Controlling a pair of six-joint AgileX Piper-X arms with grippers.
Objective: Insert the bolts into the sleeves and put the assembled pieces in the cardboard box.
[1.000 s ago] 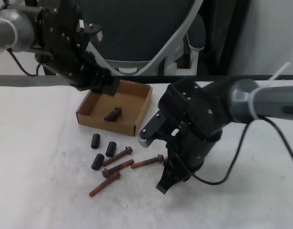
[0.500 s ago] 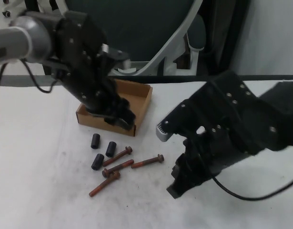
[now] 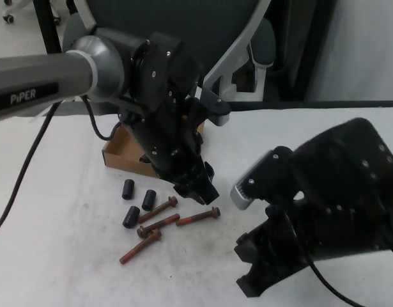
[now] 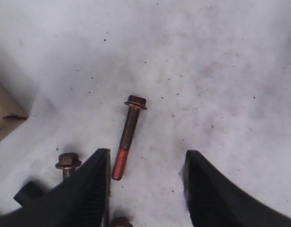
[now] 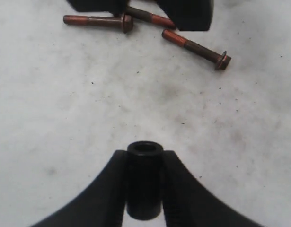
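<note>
We locate the cardboard box (image 3: 118,153) on the bench (image 3: 68,256), just behind the left end effector (image 3: 199,187). The left arm (image 3: 36,70) covers most of the box, so we cannot tell what it holds.

Three black sleeves (image 3: 148,199) lie loose on the bench to the left of that end effector, each apart from the others. Four bolts (image 3: 158,225) lie close together just beside the sleeves, and all four are separate from them.

The left end effector is released, with its fingers (image 4: 95,189) spread wide, and it hangs over the bench. The rightmost bolt (image 4: 128,137) lies flat on the bench below the gap, with its threaded end near one finger. In the left wrist view, a corner of the box shows off to one side of this end effector.

Well to the right, the right end effector (image 5: 144,155) is clenched on a fourth sleeve (image 5: 144,182). The sleeve is held lengthwise between both fingers, and its open bore end shows at the fingertips.
</note>
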